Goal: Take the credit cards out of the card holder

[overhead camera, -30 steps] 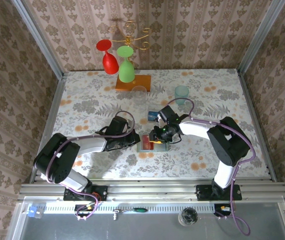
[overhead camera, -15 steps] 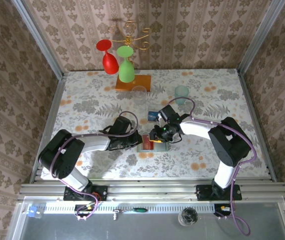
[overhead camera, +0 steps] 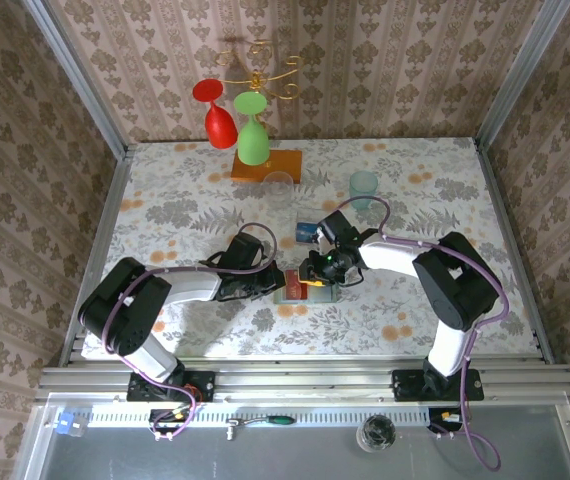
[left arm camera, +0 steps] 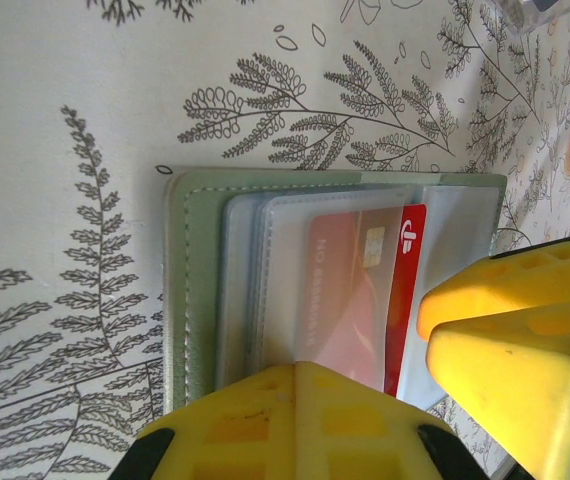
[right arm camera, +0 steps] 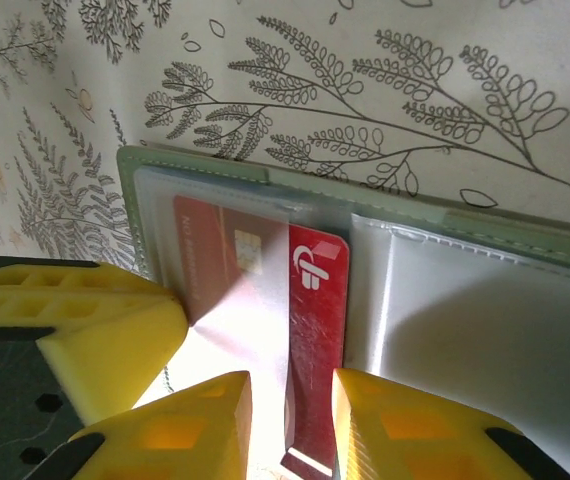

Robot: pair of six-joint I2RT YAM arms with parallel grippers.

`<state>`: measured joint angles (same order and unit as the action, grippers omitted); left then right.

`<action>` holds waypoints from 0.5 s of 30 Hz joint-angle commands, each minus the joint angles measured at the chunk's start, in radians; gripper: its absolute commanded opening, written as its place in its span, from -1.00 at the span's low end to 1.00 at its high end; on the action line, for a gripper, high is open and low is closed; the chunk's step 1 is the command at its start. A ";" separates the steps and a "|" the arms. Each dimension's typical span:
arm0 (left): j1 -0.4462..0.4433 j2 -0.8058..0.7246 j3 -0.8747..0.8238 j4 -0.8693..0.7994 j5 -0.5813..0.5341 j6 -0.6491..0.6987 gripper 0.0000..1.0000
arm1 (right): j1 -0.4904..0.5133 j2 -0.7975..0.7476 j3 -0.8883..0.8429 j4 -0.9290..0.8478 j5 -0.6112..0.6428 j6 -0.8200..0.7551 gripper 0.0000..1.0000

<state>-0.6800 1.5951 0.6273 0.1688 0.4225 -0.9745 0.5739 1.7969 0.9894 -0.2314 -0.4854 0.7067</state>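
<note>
The card holder lies open and flat on the bench, about the middle and a little toward the near edge, between the two arms. The red card sits in the clear sleeve of its left panel. Most of the card is under the plastic, and one narrow end with a white logo stands out bare toward the right panel.

The left pincer has its fingers together with nothing between them. Its tip is over the left end of the holder, but I cannot confirm that it touches. The right pincer has its fingers partly apart, astride the bare end of the red card. One finger is at the outer edge of the card and the other is over the sleeve. Whether they really squeeze the card I cannot tell.

The blue card lies on the bench farther back, apart from the holder and partly hidden by the right arm. Farther still stand a clear glass and a pale teal cup. At the far edge a red wine glass and a green wine glass hang upside down on a stand.
</note>
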 commanded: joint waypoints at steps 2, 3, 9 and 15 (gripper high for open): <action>0.002 0.019 -0.002 -0.035 -0.008 0.016 -1.00 | -0.005 0.023 -0.019 0.010 -0.005 0.003 -0.45; 0.003 0.018 -0.001 -0.037 -0.008 0.017 -1.00 | -0.006 0.025 -0.023 0.021 -0.011 0.007 -0.45; 0.005 0.017 -0.003 -0.038 -0.008 0.018 -1.00 | -0.008 0.025 -0.038 0.068 -0.045 0.028 -0.47; 0.004 0.018 -0.003 -0.036 -0.009 0.016 -1.00 | -0.017 0.010 -0.056 0.118 -0.082 0.053 -0.52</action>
<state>-0.6792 1.5951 0.6273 0.1680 0.4225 -0.9745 0.5636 1.8042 0.9516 -0.1566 -0.5247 0.7372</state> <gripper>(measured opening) 0.051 0.242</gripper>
